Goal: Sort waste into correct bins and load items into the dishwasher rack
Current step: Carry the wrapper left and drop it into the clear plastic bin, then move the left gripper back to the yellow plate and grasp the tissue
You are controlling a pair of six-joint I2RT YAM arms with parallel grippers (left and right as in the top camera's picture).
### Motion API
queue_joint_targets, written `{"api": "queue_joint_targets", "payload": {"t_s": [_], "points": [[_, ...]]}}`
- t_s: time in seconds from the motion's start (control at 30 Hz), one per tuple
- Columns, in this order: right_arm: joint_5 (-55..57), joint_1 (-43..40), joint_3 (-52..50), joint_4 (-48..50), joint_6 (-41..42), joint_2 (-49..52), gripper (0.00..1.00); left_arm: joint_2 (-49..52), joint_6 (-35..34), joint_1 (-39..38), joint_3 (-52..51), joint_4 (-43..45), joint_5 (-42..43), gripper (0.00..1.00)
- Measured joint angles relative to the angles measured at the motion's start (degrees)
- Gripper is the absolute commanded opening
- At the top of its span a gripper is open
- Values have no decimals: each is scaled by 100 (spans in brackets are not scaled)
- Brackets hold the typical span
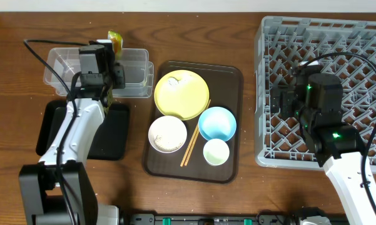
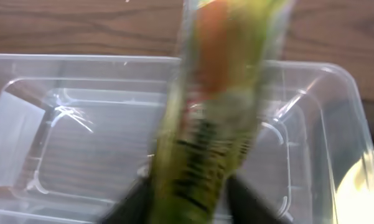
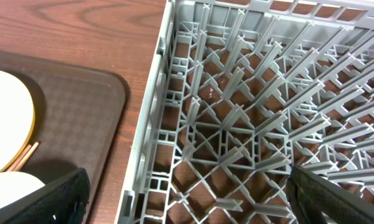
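My left gripper (image 1: 112,55) is opening around the green-and-orange snack wrapper (image 1: 116,40), which is upright above the clear tub (image 1: 62,65). In the left wrist view the blurred wrapper (image 2: 224,112) rises from between the fingers (image 2: 193,202) over the tub (image 2: 311,124). The black tray (image 1: 112,134) lies in front of the tub, partly under the left arm. My right gripper (image 1: 280,100) is open and empty over the left part of the grey rack (image 1: 325,37). Its fingers (image 3: 193,199) are spread wide above the rack's lattice (image 3: 236,124).
A dark brown serving tray (image 1: 228,75) in the middle holds the yellow plate (image 1: 181,94), white bowl (image 1: 167,134), light blue bowl (image 1: 217,123), small pale cup (image 1: 216,152) and chopsticks (image 1: 194,134). Pale bits lie on the plate and in the white bowl.
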Motion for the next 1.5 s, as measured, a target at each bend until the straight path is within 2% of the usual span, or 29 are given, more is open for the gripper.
{"api": "queue_joint_targets", "payload": {"t_s": [0.07, 0.2, 0.33, 0.5, 0.6, 0.63, 0.9, 1.07, 1.17, 1.33, 1.47, 1.5], "points": [[0, 0, 0, 0, 0, 0, 99, 13, -7, -2, 0, 0, 0, 56], [0, 0, 0, 0, 0, 0, 99, 13, -11, -2, 0, 2, 0, 56], [0, 0, 0, 0, 0, 0, 99, 13, 2, -2, 0, 2, -2, 64], [0, 0, 0, 0, 0, 0, 99, 13, -9, -2, 0, 2, 50, 65], [0, 0, 0, 0, 0, 0, 99, 13, -9, -26, 0, 2, 365, 65], [0, 0, 0, 0, 0, 0, 99, 13, -24, -59, 0, 2, 498, 68], [0, 0, 0, 0, 0, 0, 99, -31, -133, -1073, 57, 4, 1193, 80], [0, 0, 0, 0, 0, 0, 99, -26, -57, -1567, 129, -2, 1294, 81], [0, 0, 0, 0, 0, 0, 99, 55, -50, -1574, 396, -348, 1294, 81], [-2, 0, 0, 0, 0, 0, 99, 271, -48, -1556, 1567, -1040, 1296, 82], [0, 0, 0, 0, 0, 0, 99, 308, -48, -1569, 2164, -1158, 1296, 82], [0, 0, 0, 0, 0, 0, 99, 337, -50, -1572, 2203, -1204, 1296, 85]]}}
